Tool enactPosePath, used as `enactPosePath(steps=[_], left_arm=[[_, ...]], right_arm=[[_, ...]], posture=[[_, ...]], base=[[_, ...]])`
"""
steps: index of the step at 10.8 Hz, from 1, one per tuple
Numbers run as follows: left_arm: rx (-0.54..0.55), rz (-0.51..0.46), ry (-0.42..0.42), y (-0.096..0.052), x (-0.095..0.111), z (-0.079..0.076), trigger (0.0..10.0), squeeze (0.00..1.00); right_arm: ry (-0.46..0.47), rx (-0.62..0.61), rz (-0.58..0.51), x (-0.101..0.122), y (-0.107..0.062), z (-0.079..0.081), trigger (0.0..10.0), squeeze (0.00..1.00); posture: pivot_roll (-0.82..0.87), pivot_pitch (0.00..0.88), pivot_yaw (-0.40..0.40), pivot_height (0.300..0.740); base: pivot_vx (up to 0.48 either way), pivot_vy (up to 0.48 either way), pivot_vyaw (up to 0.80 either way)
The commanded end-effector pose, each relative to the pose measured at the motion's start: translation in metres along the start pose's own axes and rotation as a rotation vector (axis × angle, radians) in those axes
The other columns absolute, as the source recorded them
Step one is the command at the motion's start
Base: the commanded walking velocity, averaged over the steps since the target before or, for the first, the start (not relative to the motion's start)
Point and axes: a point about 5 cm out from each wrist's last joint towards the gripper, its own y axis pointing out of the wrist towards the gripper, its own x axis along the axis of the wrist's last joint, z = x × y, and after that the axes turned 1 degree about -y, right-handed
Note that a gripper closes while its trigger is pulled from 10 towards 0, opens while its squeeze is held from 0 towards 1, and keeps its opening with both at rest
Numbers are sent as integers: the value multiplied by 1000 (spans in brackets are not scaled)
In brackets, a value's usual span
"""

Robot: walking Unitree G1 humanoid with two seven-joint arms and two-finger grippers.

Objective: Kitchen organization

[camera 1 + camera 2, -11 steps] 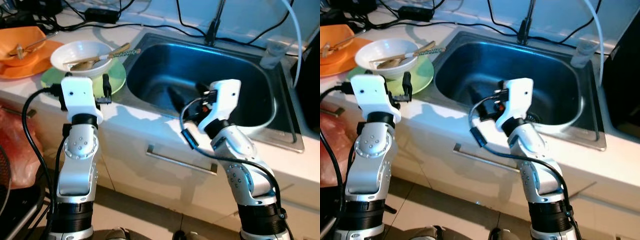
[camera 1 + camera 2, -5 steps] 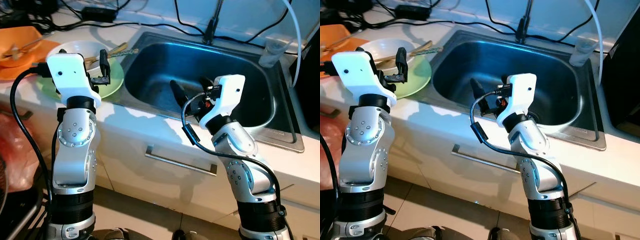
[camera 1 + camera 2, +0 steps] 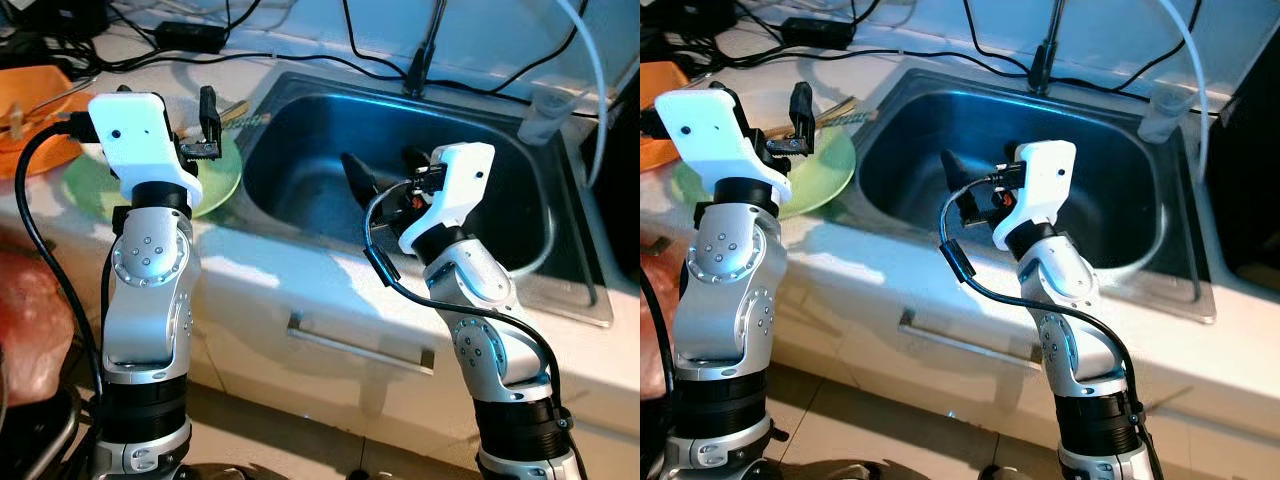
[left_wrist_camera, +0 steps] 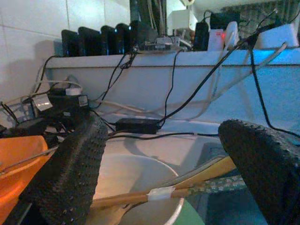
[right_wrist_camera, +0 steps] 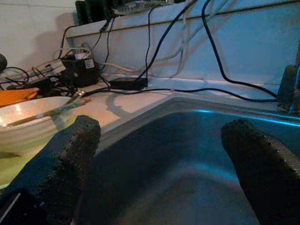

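Counter scene: left gripper (image 4: 164,173) spread wide, bowl (image 4: 136,187) below the jaws; right gripper (image 5: 159,164) spread over sink (image 5: 187,140).

The left gripper (image 3: 800,118) hangs over the green plate (image 3: 825,170) on the counter, left of the steel sink (image 3: 1120,190). The right gripper (image 3: 975,180) reaches over the sink basin. Black cables (image 3: 930,55) run along the far counter.
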Motion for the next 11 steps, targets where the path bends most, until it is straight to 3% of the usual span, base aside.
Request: enactPosePath(steps=[1,4,7,11], left_arm=[[-12,-22,-7,1,6,-1,10000,0],[-20,-26,-22,0,7,-3,10000,0],[-14,0,-13,-2,2,-1,10000,0],[-24,6,-19,-2,1,-2,10000,0]], right_arm=[[-17,-3,-26,7,1,-1,10000,0],[-37,1,-14,3,-2,-1,10000,0],[-46,4,-14,3,-2,-1,10000,0],[-51,4,-9,2,-2,0,10000,0]], posture=[[-8,103,-56,740],[-10,106,-58,740],[-12,107,-58,740],[-11,110,-55,740]], base=[[379,0,0],[126,0,0],[480,0,0],[251,0,0]])
